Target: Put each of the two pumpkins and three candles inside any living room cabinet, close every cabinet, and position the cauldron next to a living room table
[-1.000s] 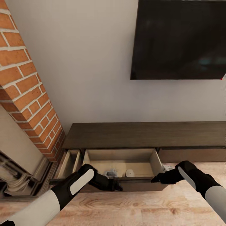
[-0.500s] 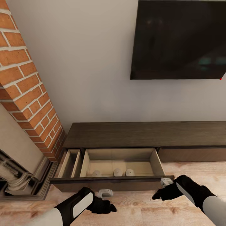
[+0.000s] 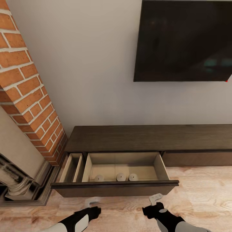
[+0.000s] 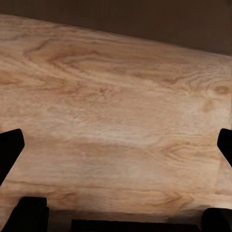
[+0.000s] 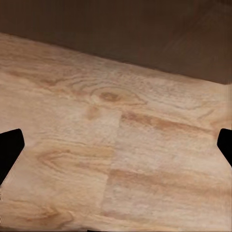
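The cabinet [image 3: 148,138] runs along the wall with its wide drawer [image 3: 116,187] pulled out over the floor. Three small pale candles [image 3: 120,176] stand in a row on the drawer's beige bottom. A narrow compartment [image 3: 72,166] to their left is also open. My left gripper [image 3: 91,203] hangs open over the floor in front of the drawer front, nothing between its fingers [image 4: 10,150]. My right gripper [image 3: 155,198] is open too, just before the drawer's right end, its fingers [image 5: 9,147] spread wide. The pumpkins and the cauldron are out of view.
A brick chimney [image 3: 25,87] and a stone fireplace surround [image 3: 16,183] stand close at the left of the cabinet. A dark television [image 3: 183,40] hangs on the wall above. Pale wood floor [image 3: 199,196] lies in front.
Both arms have drawn back from the drawer toward me and lower. The left gripper came out of the drawer, and a third candle now stands there beside the other two.
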